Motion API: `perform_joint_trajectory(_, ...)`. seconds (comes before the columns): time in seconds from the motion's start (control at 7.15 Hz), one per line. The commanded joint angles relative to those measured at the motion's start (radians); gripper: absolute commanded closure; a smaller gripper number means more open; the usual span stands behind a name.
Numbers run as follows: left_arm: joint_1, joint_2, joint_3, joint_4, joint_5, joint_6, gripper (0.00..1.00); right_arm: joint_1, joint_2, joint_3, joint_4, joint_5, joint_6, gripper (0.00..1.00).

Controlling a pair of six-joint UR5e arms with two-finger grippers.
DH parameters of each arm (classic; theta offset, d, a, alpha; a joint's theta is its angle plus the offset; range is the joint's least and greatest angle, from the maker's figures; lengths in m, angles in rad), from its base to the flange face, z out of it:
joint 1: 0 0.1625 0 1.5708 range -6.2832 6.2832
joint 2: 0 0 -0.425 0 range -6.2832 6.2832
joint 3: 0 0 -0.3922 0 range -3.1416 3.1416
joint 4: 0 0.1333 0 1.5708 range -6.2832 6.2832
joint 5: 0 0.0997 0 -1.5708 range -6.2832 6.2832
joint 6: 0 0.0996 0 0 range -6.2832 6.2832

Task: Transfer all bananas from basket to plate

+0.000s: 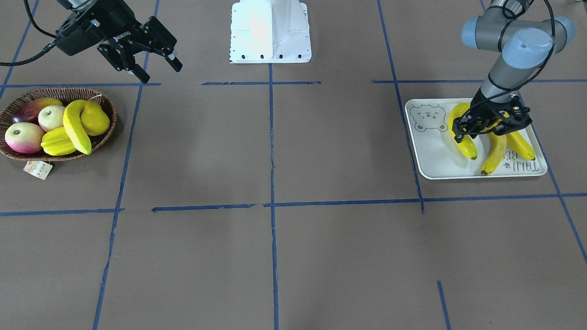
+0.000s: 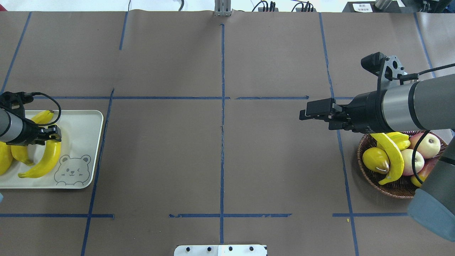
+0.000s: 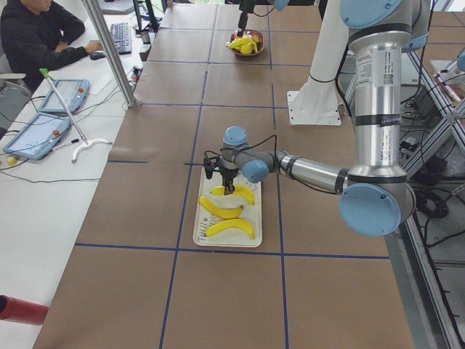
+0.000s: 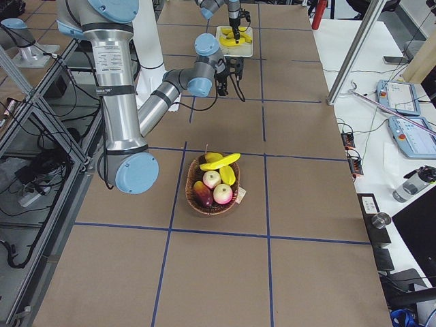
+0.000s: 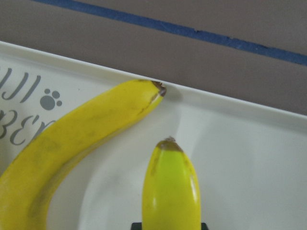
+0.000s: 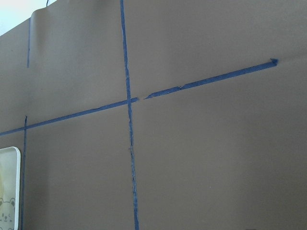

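Three bananas lie on the plate (image 1: 435,156): one by the bear face (image 1: 462,137), one in the middle (image 1: 496,155), one by the far rim (image 1: 523,145). My left gripper (image 1: 464,130) reaches down over the plate and is opening around the banana by the bear face (image 2: 48,156), which rests on the plate. The left wrist view shows that banana's tip (image 5: 170,182) centred, next to another banana (image 5: 76,143). One banana (image 1: 75,128) lies across the fruit in the basket (image 1: 59,90). My right gripper (image 1: 160,73) is open and empty, raised behind the basket.
The basket also holds a yellow pear (image 1: 96,118), a starfruit (image 1: 57,142), two apples (image 1: 24,137) and a mango (image 1: 32,109). A paper tag (image 1: 38,169) lies at its front. The white robot base (image 1: 270,32) stands at the table's back edge. An operator (image 3: 36,33) sits beside the table.
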Motion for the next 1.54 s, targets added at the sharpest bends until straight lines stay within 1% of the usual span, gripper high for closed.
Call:
perform_joint_trajectory(0.0, 0.01, 0.008, -0.008, -0.016, -0.006, 0.024, 0.0, 0.0, -0.004, 0.0, 0.0, 0.0, 0.0, 0.0)
perform_joint_trajectory(0.14, -0.001, 0.008, -0.04, -0.015, -0.017, 0.063, 0.0, 0.005, -0.025, -0.001, -0.002, 0.002, -0.004, 0.0)
perform_joint_trajectory(0.28, -0.006, 0.007, -0.101, -0.001, -0.099, 0.063, 0.0, 0.024, -0.077, -0.003, -0.003, 0.002, -0.059, 0.0)
perform_joint_trajectory(0.42, -0.079, -0.009, -0.141, 0.013, -0.183, 0.063, 0.0, 0.046, -0.167, -0.005, -0.002, 0.003, -0.185, 0.0)
perform_joint_trajectory(0.56, -0.099, -0.032, -0.167, 0.02, -0.226, 0.06, 0.0, 0.07, -0.246, -0.014, 0.008, 0.003, -0.331, 0.0)
perform_joint_trajectory(0.7, -0.099, -0.056, -0.173, 0.034, -0.225, 0.048, 0.0, 0.095, -0.293, -0.03, 0.009, 0.005, -0.405, 0.0)
perform_joint_trajectory(0.84, -0.099, -0.079, -0.176, 0.054, -0.224, 0.048, 0.0, 0.13, -0.298, -0.069, 0.012, 0.029, -0.49, 0.0)
perform_joint_trajectory(1.12, -0.099, -0.095, -0.176, 0.056, -0.219, 0.046, 0.0, 0.306, -0.291, -0.209, 0.014, 0.235, -0.768, 0.0)
perform_joint_trajectory(1.26, -0.099, -0.101, -0.176, 0.056, -0.218, 0.046, 0.0, 0.317, -0.292, -0.263, 0.015, 0.264, -0.82, 0.0)
perform_joint_trajectory(1.4, -0.099, -0.102, -0.176, 0.056, -0.219, 0.046, 0.0, 0.318, -0.289, -0.338, 0.097, 0.267, -0.814, 0.0)
